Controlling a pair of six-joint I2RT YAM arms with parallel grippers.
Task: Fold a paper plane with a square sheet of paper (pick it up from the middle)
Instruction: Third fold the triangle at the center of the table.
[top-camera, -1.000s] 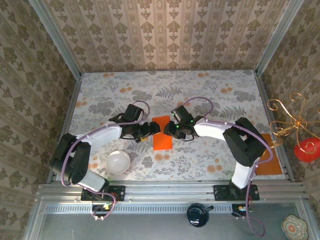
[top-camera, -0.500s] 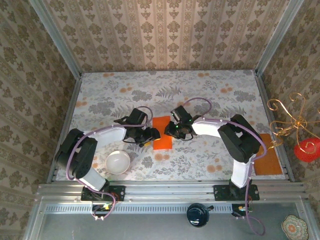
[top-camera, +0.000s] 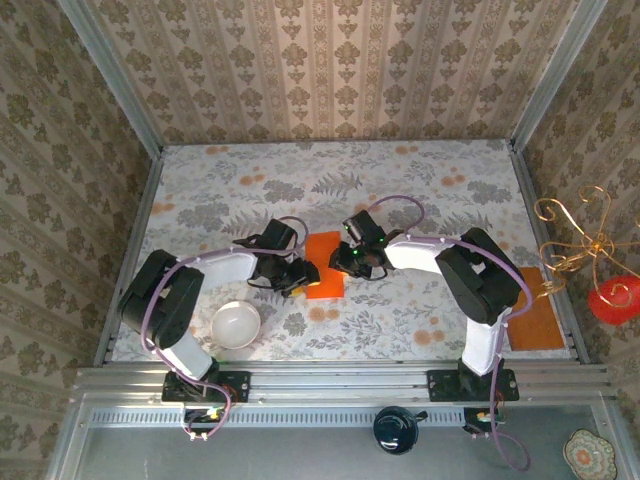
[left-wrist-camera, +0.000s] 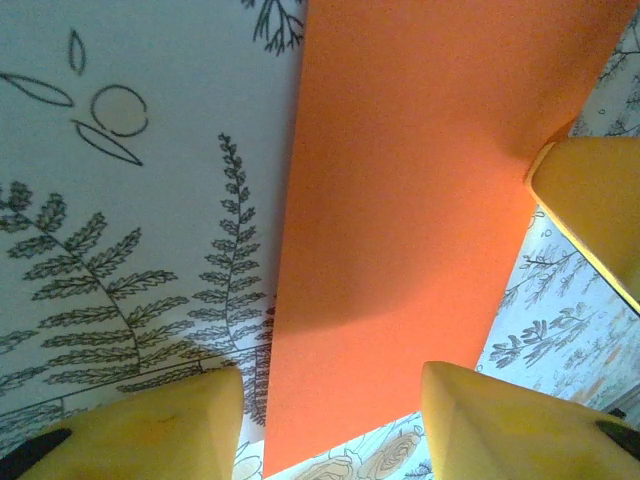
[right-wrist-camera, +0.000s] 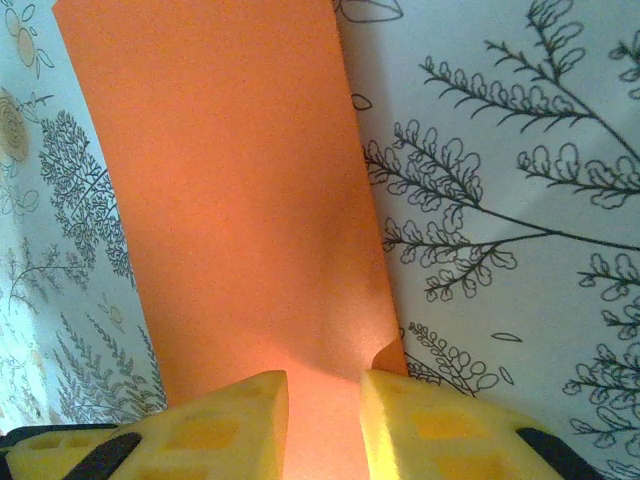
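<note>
Top external view puts the square sheet of paper (top-camera: 325, 262) mid-desk (top-camera: 450, 200), between the two wrists. It shows as an oblong whose long axis runs away from the arm bases. The left fingers (left-wrist-camera: 170, 425) stand apart, one to each side of the paper's left long edge. The right fingers (right-wrist-camera: 215, 430) sit at the opposite long edge with only a narrow gap between them and paper beneath; whether they press it I cannot tell. Both arms are equally near, so the next move likely turns on the left fingers straddling the left long edge.

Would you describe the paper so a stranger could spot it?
On the floral table, look at the middle, between the left tool and right tool. The paper there is bright orange; the rectangle at the right edge is duller, brownish.
</note>
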